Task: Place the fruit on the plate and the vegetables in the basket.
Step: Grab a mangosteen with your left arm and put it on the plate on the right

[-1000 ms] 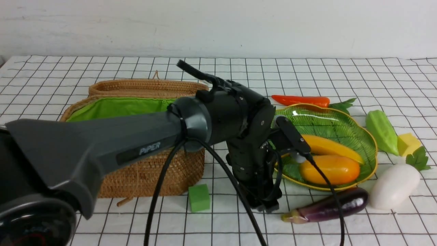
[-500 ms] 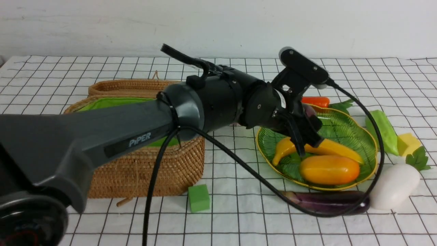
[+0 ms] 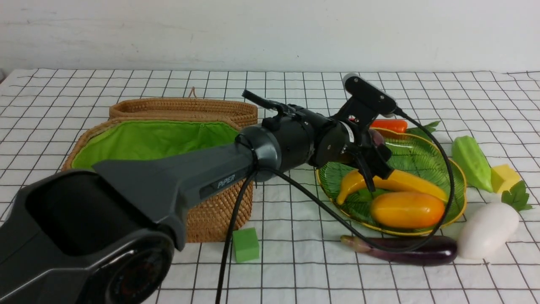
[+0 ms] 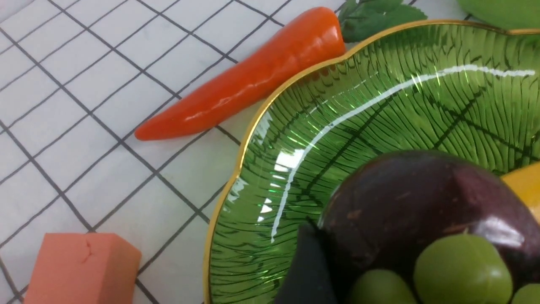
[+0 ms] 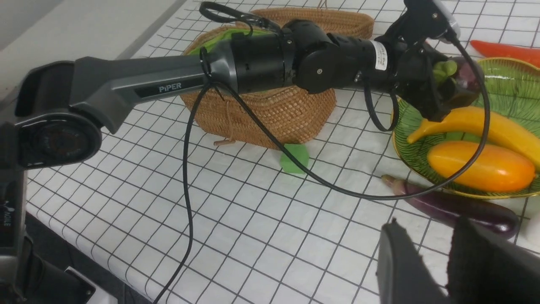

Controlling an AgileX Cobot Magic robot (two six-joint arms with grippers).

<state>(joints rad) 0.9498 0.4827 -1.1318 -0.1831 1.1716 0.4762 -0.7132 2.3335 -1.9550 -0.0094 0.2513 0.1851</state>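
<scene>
mangosteen [image 4: 413,202] over plate [image 4: 337,126], carrot [image 4: 249,80] beside rim

**Front view:** from the robot's own side, slightly raised, facing forward, with the plate [image 3: 417,154] at middle distance. **Left wrist view:** very near, looking steeply down on the plate's rim beside the carrot [image 4: 249,76], with the mangosteen [image 4: 405,198] close to the lens. **Right wrist view:** farther back on the plate's near side, facing obliquely across it. All three views share the plate.
</scene>
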